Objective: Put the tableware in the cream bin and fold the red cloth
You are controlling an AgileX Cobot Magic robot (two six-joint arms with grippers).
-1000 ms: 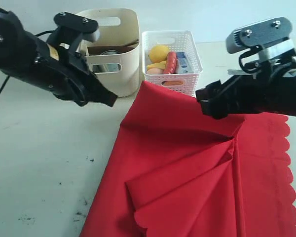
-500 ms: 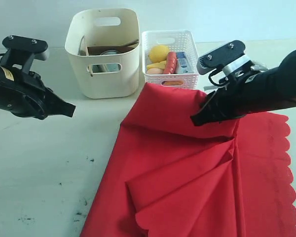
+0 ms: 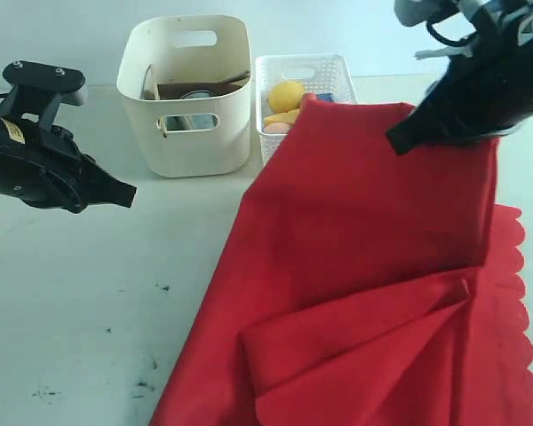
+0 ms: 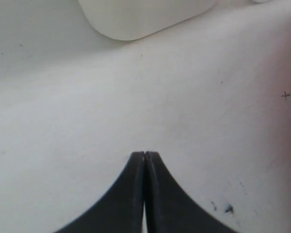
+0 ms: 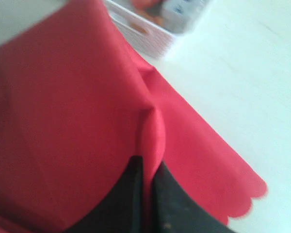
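The exterior view looks down slantwise across the table (image 3: 71, 293); the 2 wrist views look from close above, the left sharing the cream bin (image 3: 188, 142), the right the cloth (image 3: 364, 240).

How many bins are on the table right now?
2. The cream bin stands at the back; the white lattice basket sits beside it on its right, partly hidden behind the raised red cloth.

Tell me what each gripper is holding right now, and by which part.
Right gripper pinches a raised fold of the red cloth; left gripper is shut on nothing.
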